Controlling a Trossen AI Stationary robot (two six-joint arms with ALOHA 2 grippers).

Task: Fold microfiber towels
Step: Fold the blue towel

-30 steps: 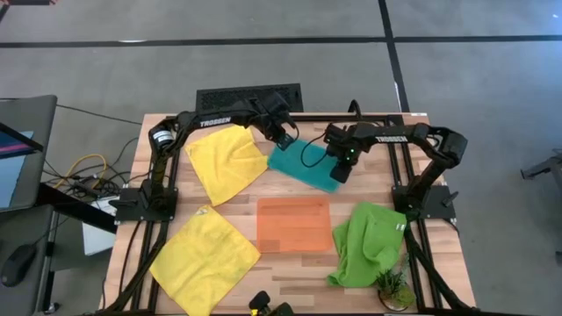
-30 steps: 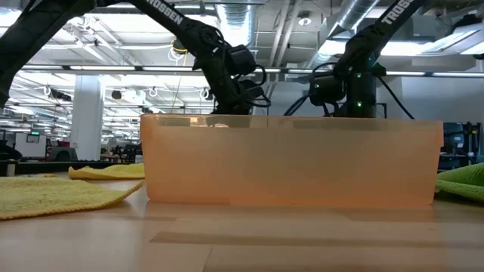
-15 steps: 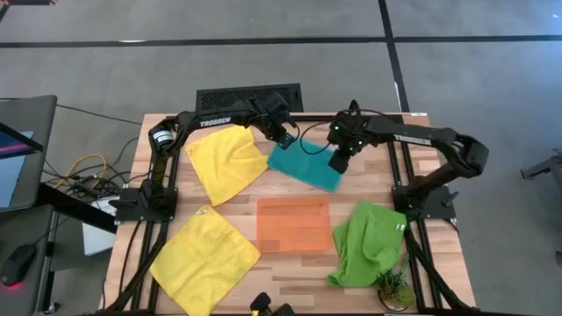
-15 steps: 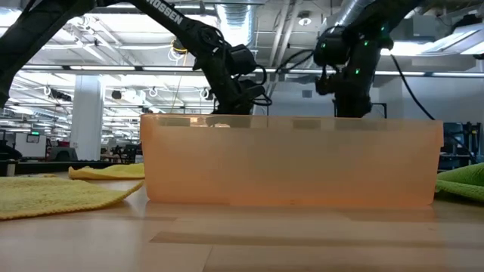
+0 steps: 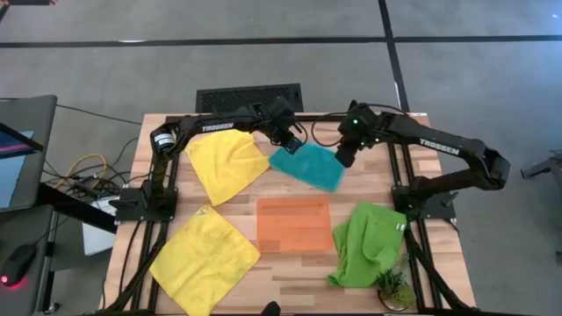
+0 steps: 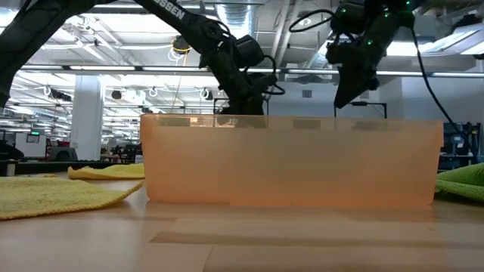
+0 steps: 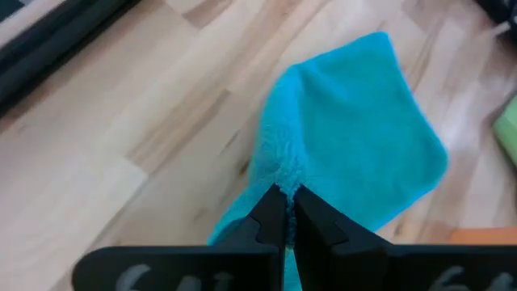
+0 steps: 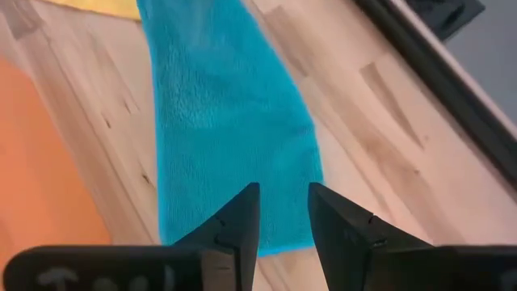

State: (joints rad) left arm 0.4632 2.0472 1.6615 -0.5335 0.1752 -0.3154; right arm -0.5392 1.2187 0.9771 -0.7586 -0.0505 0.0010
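While the left gripper (image 5: 296, 143) was pinched tight on the back-left corner of the teal towel (image 5: 307, 167) at the back of the table (image 5: 290, 272), its arm reached in low from the left side. The right gripper (image 5: 345, 161) hung over the towel's right end, its arm stretched long across the back, and its two fingers (image 8: 242, 218) stood a little apart with nothing between them.

The teal towel was soft and fuzzy, folded into a long strip, and it bunched up where the left fingers (image 7: 275, 214) held it. The orange tray (image 5: 294, 223) was hard and smooth.

Since a second ago the right arm had swung out straighter and its gripper had risen. The left gripper had shifted a little to the right.
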